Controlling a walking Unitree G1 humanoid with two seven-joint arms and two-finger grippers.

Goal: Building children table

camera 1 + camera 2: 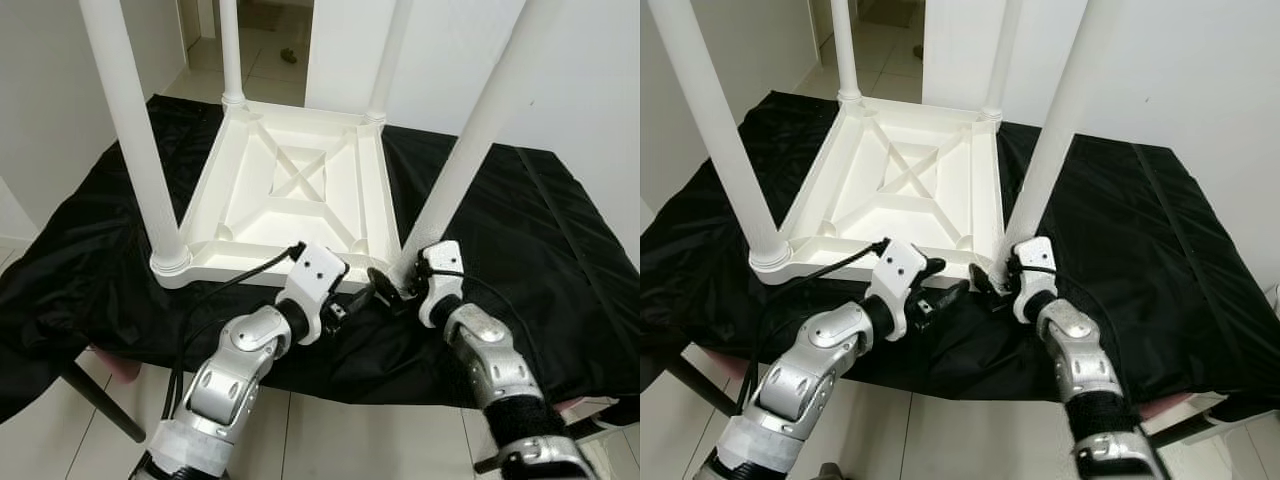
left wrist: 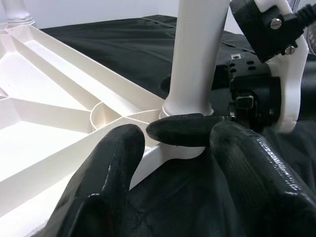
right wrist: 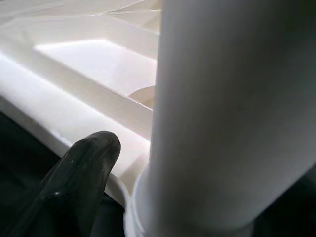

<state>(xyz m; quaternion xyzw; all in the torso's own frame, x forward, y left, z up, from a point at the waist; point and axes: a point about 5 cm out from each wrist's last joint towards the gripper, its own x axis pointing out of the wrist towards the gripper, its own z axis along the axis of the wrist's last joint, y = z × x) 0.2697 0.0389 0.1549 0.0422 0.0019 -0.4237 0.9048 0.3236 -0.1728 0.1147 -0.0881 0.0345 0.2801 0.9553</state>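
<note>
The right claw (image 1: pixel 392 290) is set at the base of the near right leg (image 1: pixel 470 150), one glossy black finger (image 2: pixel 182 129) lying across the round collar where the leg meets the frame; the other finger is hidden behind the leg, so the claw is taken as clasped around that leg. The left claw (image 1: pixel 352 303) is held just beside it, at the near edge of the frame, its two rounded rubber-like fingers (image 2: pixel 106 182) parted and gripping nothing. Both claws are carried on white plastic wrist housings and silver metal forearms. The children table (image 1: pixel 290 185) is shown as a smooth white plastic piece lying upside down, its top flat on the black cloth (image 1: pixel 560 250) and its ribbed underside facing up, with a square recess crossed by diagonal ribs at the centre. Four plain round legs rise from the corners, their long axes near vertical and pointing upward out of the picture; the near left leg (image 1: pixel 130 130) ends in a ringed collar at the frame. The cloth, thin and creased with a slight sheen, is draped over the bench, which stands on a pale tiled floor (image 1: pixel 330 440) beside white walls.
</note>
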